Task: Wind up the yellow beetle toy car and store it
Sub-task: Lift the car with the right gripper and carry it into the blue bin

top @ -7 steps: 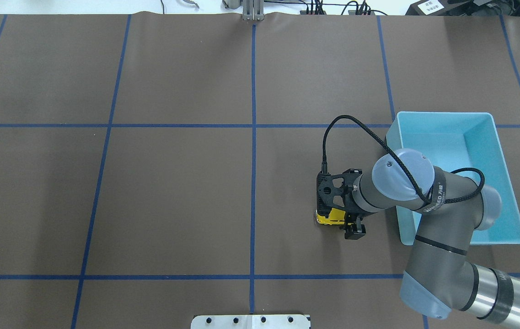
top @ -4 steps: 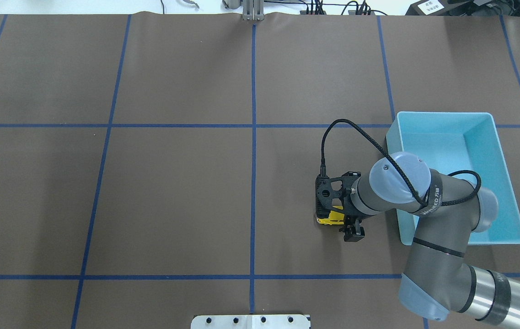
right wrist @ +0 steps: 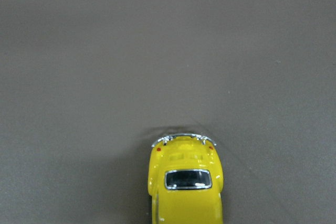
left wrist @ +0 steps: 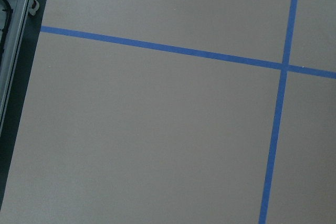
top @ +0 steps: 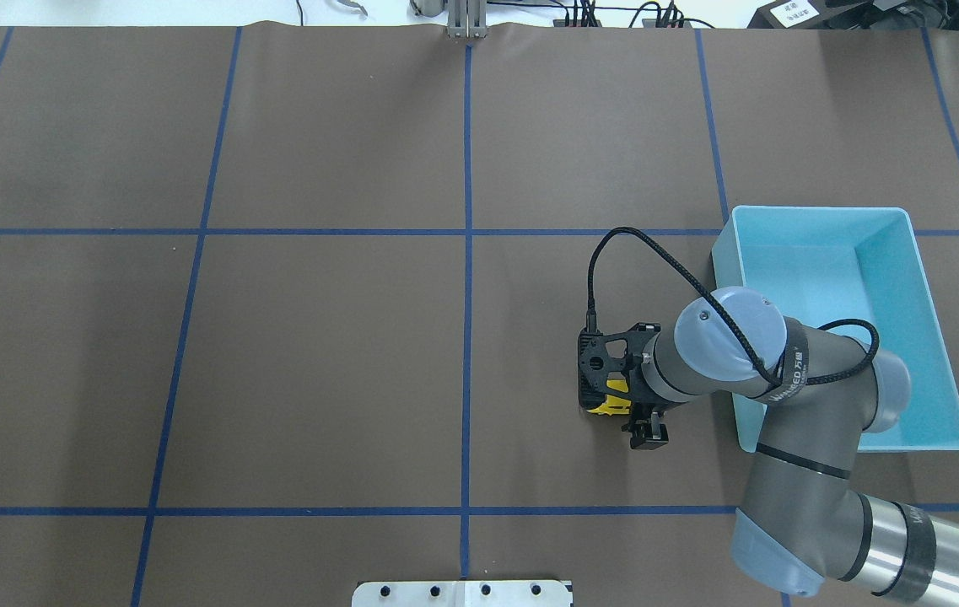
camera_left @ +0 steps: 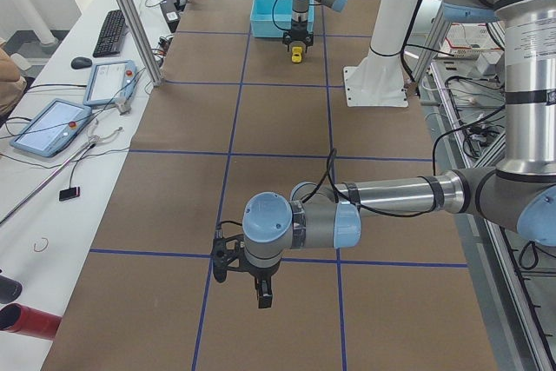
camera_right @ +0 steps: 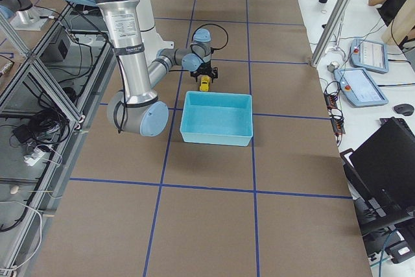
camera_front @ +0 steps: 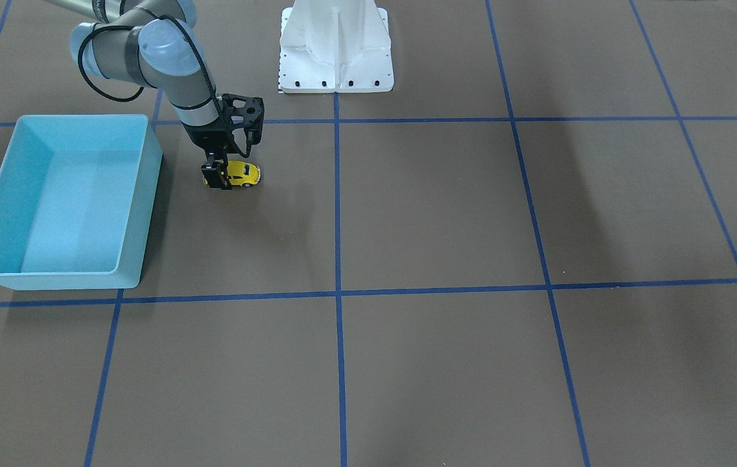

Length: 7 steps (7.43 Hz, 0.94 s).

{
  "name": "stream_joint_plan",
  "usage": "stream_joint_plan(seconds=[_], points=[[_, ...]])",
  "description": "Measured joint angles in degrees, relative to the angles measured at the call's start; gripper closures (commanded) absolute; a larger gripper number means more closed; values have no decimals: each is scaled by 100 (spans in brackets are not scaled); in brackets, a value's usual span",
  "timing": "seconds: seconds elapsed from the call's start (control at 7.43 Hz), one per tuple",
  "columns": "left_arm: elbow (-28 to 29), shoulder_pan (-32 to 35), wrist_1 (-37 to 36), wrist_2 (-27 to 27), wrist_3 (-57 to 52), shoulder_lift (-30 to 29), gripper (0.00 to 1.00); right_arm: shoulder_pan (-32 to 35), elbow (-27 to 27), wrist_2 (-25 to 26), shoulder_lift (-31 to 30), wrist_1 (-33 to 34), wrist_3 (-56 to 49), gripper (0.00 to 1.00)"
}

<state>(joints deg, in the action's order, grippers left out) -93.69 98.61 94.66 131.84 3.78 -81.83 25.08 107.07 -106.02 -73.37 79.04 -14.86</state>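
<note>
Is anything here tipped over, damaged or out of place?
Nothing stands out. The yellow beetle toy car sits upright on its wheels at the right gripper, and the light blue bin stands level nearby.

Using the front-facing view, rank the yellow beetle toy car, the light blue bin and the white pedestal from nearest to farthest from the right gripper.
1. yellow beetle toy car: right at the right gripper, on the table.
2. light blue bin: on the view's left, with its near wall a short way from the gripper.
3. white pedestal: at the view's top, near the middle.
</note>
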Motion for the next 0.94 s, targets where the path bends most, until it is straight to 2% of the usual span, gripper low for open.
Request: stream_joint_plan(seconds=[0.13, 0.54, 0.94], points=[[0, 0, 0, 0, 0, 0, 0, -7, -1, 2, 3, -2, 0, 100], [0, 0, 5, 0, 0, 0, 0, 47, 93, -61, 18, 1, 117, 100], [0, 0, 8, 0, 0, 0, 0, 738, 669, -556, 150, 440, 248, 100]])
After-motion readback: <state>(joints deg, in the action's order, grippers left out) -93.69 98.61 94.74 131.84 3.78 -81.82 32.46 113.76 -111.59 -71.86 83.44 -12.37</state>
